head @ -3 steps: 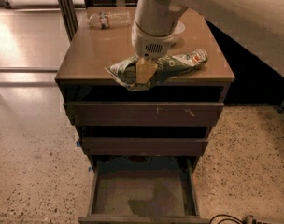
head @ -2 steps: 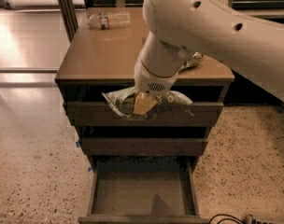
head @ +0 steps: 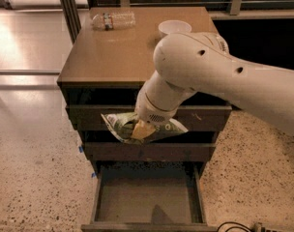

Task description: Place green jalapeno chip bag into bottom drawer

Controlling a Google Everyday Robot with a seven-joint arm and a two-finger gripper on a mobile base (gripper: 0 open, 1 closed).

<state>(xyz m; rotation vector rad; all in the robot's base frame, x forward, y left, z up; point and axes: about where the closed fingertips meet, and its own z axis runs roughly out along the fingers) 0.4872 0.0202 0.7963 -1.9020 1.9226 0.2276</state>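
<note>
My gripper (head: 139, 129) is shut on the green jalapeno chip bag (head: 161, 128), a crumpled green foil bag with yellow and white print. It hangs in front of the two upper drawers, off the cabinet top and above the open bottom drawer (head: 147, 197). The bottom drawer is pulled out toward the camera; its inside shows as a bare shallow box. My white arm reaches in from the right and covers part of the cabinet front.
A clear plastic water bottle (head: 113, 20) lies at the back left of the cabinet top (head: 103, 57). A white bowl (head: 174, 28) stands at the back right. Speckled floor lies on both sides. A cable (head: 234, 226) runs along the floor at the lower right.
My gripper has carried the chip bag off the cabinet top, forward and down, to in front of the upper drawers. The bottom drawer stayed open.
</note>
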